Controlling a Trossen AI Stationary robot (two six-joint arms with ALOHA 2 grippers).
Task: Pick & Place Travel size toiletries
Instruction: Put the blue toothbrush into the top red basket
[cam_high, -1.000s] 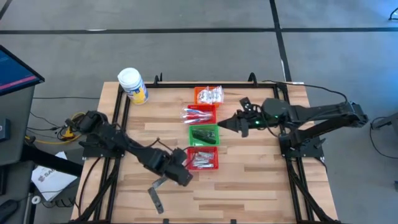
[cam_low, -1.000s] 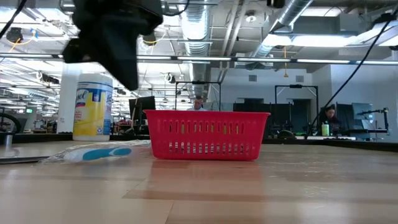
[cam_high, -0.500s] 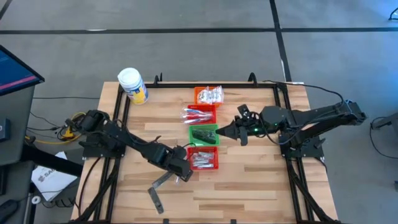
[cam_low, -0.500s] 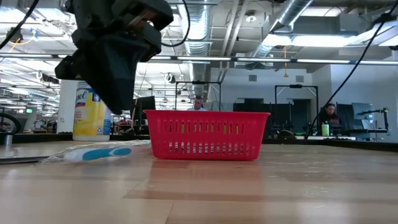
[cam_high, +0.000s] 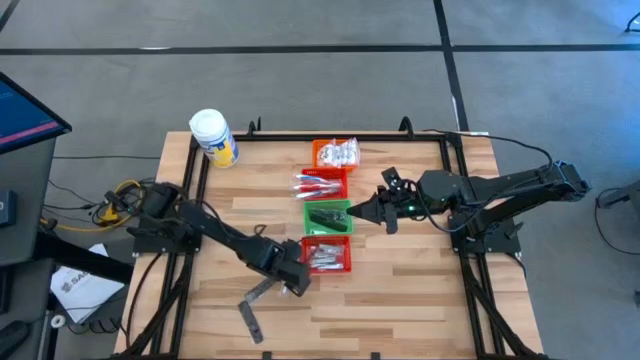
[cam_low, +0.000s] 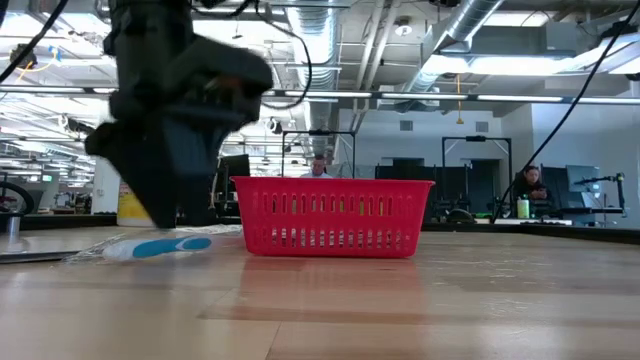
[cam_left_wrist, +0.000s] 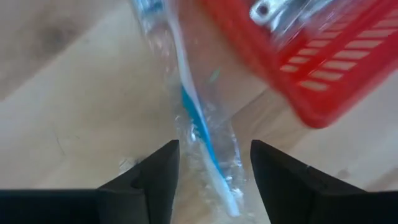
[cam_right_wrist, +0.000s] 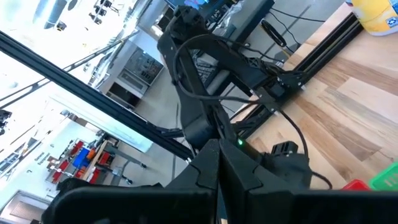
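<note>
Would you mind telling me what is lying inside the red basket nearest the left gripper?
The red basket holds small silvery tubes, seen from above. In the low view its mesh wall hides them, and anything lying beneath the tubes is covered.

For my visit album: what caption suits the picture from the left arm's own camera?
Left tool open above a wrapped blue toothbrush lying beside the red basket.

Four baskets (cam_high: 326, 212) in a row mid-worktop (cam_high: 400, 290); jar (cam_high: 213, 137) at far-left corner; wrapped toothbrush (cam_left_wrist: 202, 134) just left of nearest basket (cam_high: 326, 255).
</note>
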